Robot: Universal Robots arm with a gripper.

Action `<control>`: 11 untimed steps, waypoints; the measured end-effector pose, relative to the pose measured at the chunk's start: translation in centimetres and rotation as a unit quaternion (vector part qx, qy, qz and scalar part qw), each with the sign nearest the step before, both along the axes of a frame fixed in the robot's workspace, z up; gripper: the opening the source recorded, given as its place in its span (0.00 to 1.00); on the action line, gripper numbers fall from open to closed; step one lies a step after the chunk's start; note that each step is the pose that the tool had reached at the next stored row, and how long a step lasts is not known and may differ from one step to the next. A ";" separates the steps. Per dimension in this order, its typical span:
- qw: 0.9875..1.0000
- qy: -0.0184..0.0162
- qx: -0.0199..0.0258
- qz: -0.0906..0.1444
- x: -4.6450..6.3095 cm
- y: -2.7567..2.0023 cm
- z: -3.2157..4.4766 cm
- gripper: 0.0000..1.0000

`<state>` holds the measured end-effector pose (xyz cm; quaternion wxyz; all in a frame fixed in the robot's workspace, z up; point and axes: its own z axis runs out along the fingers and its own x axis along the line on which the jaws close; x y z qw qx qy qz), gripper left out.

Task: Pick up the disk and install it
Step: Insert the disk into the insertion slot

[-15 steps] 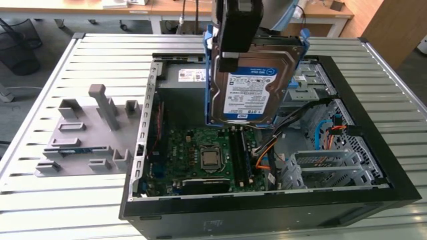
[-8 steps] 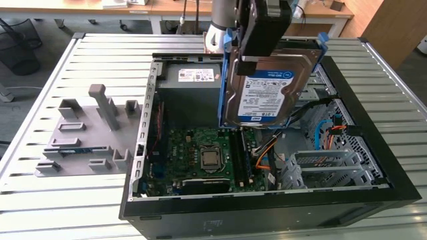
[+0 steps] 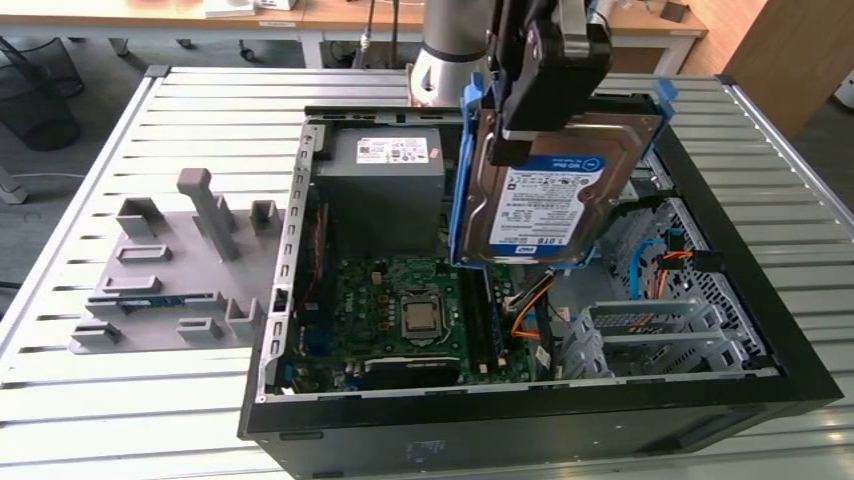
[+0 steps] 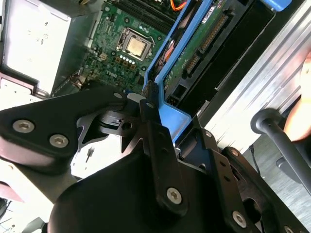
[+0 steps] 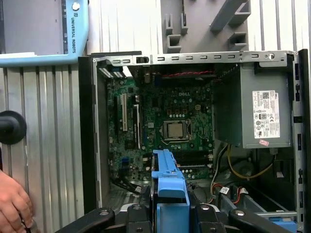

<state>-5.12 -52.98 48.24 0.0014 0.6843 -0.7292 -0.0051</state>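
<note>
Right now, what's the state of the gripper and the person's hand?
Gripper: shut on the hard drive, held above the open computer case.
Person's hand: whether it holds anything cannot be told.

Slatted metal table (image 3: 80, 400): open computer case (image 3: 534, 440), grey fixture (image 3: 174, 270) alongside.

A robotics lab or workshop is indicated: an opened black desktop computer case (image 3: 534, 432) is laid on a ribbed silver aluminium-profile table (image 3: 134, 410), a grey plastic fixture block (image 3: 160, 290) is set beside it, and light wooden desks (image 3: 334, 12) are seen behind.
</note>
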 end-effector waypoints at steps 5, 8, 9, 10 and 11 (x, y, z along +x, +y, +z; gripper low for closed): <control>1.000 0.000 0.000 0.000 0.2 -0.88 -0.24 0.36; 1.000 0.000 -0.001 0.000 0.8 -1.06 -0.42 0.36; 1.000 0.000 -0.001 0.000 1.1 -1.08 -0.47 0.36; 1.000 0.000 -0.001 0.000 1.5 -1.10 -0.54 0.36; 1.000 0.000 -0.001 0.000 1.8 -1.13 -0.60 0.36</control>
